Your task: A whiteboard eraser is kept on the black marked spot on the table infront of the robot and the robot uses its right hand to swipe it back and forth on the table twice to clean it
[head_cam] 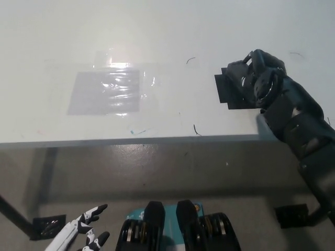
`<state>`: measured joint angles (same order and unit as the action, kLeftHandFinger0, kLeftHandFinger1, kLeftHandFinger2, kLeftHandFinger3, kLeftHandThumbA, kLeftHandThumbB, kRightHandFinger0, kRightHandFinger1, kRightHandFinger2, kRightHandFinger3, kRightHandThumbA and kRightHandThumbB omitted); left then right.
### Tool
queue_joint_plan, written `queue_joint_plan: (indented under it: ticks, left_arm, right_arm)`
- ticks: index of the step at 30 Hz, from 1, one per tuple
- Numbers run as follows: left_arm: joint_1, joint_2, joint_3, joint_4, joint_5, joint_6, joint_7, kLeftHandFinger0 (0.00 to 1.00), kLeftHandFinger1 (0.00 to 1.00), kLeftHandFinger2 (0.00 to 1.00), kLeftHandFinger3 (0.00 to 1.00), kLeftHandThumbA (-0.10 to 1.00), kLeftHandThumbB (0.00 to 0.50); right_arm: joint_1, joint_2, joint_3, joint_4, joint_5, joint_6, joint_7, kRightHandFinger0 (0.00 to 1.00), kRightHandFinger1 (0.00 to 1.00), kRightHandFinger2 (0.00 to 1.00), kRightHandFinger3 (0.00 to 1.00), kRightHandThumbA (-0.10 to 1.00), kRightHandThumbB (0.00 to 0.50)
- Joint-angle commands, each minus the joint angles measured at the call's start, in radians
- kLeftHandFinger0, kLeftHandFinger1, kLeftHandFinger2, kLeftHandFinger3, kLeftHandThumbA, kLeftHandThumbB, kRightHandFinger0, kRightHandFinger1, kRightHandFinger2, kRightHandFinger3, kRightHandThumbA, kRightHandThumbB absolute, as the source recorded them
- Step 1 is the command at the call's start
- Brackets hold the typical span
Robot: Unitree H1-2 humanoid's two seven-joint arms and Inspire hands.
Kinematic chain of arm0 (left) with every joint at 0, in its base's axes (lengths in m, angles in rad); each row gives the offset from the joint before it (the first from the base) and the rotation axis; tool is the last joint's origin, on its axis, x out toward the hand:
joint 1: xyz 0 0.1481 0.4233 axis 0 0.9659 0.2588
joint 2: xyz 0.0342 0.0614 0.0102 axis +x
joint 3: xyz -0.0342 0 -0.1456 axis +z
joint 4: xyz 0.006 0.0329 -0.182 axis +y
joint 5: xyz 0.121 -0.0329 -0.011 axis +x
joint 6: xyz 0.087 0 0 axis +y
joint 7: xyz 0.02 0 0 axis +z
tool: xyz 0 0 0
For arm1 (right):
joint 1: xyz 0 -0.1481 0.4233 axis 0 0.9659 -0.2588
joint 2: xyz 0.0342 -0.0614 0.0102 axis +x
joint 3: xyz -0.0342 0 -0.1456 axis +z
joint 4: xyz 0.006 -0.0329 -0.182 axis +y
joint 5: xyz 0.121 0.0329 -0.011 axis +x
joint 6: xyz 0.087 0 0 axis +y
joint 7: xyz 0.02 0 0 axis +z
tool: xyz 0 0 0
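One dark block-shaped whiteboard eraser [239, 72] sits at 2 o'clock on the white table [167, 31], over the black marked spot [226, 90]; the black right hand [260, 78] has its fingers curled around it, seemingly gripping it so that it can be pushed flat across the surface. Open tabletop stretches toward 9 o'clock, past a taped clear plastic sheet [107, 90], giving room for swipes; the table's near edge lies close at 6 o'clock. The white left hand [84, 232] rests at 7 o'clock below the table, fingers spread
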<state>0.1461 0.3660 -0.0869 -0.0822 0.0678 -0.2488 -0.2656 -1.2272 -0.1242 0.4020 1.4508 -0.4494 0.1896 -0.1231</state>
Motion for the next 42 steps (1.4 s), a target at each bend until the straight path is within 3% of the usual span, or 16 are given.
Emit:
queue_joint_plan:
  ticks: [1, 4, 7, 13, 15, 17, 19, 20, 22, 24, 28, 30, 36, 38, 40, 42]
  left_arm:
    - [-0.005, 0.019, 0.003, -0.020, -0.013, -0.029, -0.014, 1.00, 1.00, 1.00, 1.00, 0.72, 0.415]
    - [-0.010, 0.023, 0.005, -0.018, -0.014, -0.033, -0.016, 1.00, 1.00, 1.00, 1.00, 0.72, 0.407]
    - [-0.019, 0.026, 0.008, -0.011, -0.003, -0.036, -0.011, 1.00, 1.00, 1.00, 1.00, 0.74, 0.413]
    - [-0.014, 0.029, 0.008, -0.020, 0.002, -0.026, -0.011, 1.00, 1.00, 1.00, 1.00, 0.74, 0.417]
    - [-0.008, 0.031, 0.007, -0.025, -0.002, -0.029, -0.014, 1.00, 1.00, 1.00, 1.00, 0.74, 0.412]
    - [-0.005, 0.032, 0.007, -0.026, -0.003, -0.026, -0.015, 1.00, 1.00, 1.00, 1.00, 0.74, 0.416]
    - [-0.004, 0.032, 0.005, -0.026, 0.001, -0.026, -0.014, 1.00, 1.00, 1.00, 1.00, 0.74, 0.417]
    - [-0.004, 0.034, 0.005, -0.031, 0.000, -0.018, -0.017, 1.00, 1.00, 1.00, 1.00, 0.74, 0.418]
    - [-0.006, 0.036, 0.004, -0.030, -0.001, -0.018, -0.020, 1.00, 1.00, 1.00, 1.00, 0.74, 0.416]
    - [-0.006, 0.036, 0.002, -0.032, 0.003, -0.017, -0.020, 1.00, 1.00, 1.00, 1.00, 0.74, 0.414]
    - [-0.007, 0.035, 0.003, -0.031, 0.002, -0.018, -0.022, 1.00, 1.00, 1.00, 1.00, 0.73, 0.411]
    - [-0.009, 0.036, 0.004, -0.028, -0.003, -0.022, -0.024, 1.00, 1.00, 1.00, 1.00, 0.72, 0.406]
    - [-0.010, 0.041, 0.004, -0.033, -0.003, -0.021, -0.029, 1.00, 1.00, 1.00, 1.00, 0.73, 0.409]
    - [-0.010, 0.043, 0.006, -0.033, -0.004, -0.020, -0.029, 1.00, 1.00, 1.00, 1.00, 0.73, 0.409]
    - [-0.007, 0.042, 0.007, -0.035, -0.004, -0.017, -0.028, 1.00, 1.00, 1.00, 1.00, 0.73, 0.415]
    - [-0.004, 0.042, 0.007, -0.038, 0.000, -0.016, -0.028, 1.00, 1.00, 1.00, 1.00, 0.73, 0.415]
  right_arm:
    - [-0.001, 0.012, -0.012, -0.004, 0.017, -0.021, -0.005, 0.41, 0.49, 0.59, 0.75, 0.54, 0.136]
    - [0.017, 0.030, -0.016, -0.005, 0.021, -0.038, -0.007, 0.32, 0.44, 0.47, 0.63, 0.53, 0.142]
    - [0.027, 0.060, -0.010, -0.006, 0.014, -0.049, -0.011, 0.61, 0.71, 0.76, 0.86, 0.57, 0.148]
    - [0.069, 0.157, 0.015, -0.009, -0.004, -0.065, -0.011, 0.87, 0.97, 1.00, 1.00, 0.61, 0.128]
    - [0.098, 0.194, 0.023, -0.012, -0.008, -0.089, -0.013, 0.76, 0.85, 0.89, 1.00, 0.60, 0.121]
    - [0.128, 0.231, 0.036, -0.015, -0.017, -0.108, -0.027, 0.44, 0.53, 0.57, 0.79, 0.60, 0.136]
    - [0.143, 0.253, 0.047, -0.016, -0.026, -0.119, -0.031, 0.43, 0.51, 0.55, 0.69, 0.60, 0.135]
    - [0.155, 0.273, 0.053, -0.018, -0.030, -0.138, -0.040, 0.21, 0.28, 0.35, 0.48, 0.57, 0.142]
    - [0.160, 0.302, 0.063, -0.020, -0.038, -0.139, -0.049, 0.15, 0.25, 0.34, 0.45, 0.59, 0.143]
    - [0.157, 0.327, 0.079, -0.018, -0.051, -0.134, -0.044, 0.36, 0.49, 0.59, 0.65, 0.64, 0.143]
    - [0.146, 0.372, 0.092, -0.018, -0.054, -0.145, -0.040, 0.57, 0.66, 0.70, 0.69, 0.66, 0.149]
    - [0.138, 0.379, 0.092, -0.017, -0.051, -0.152, -0.037, 0.43, 0.51, 0.55, 0.65, 0.65, 0.135]
    - [0.135, 0.359, 0.106, -0.018, -0.061, -0.159, -0.041, 0.51, 0.59, 0.63, 0.64, 0.64, 0.118]
    - [0.137, 0.338, 0.115, -0.016, -0.068, -0.139, -0.041, 0.53, 0.63, 0.73, 0.79, 0.59, 0.086]
    - [0.151, 0.299, 0.116, -0.017, -0.067, -0.159, -0.056, 0.24, 0.32, 0.43, 0.60, 0.56, 0.080]
    - [0.157, 0.271, 0.119, -0.017, -0.066, -0.161, -0.055, 0.16, 0.24, 0.38, 0.58, 0.54, 0.081]
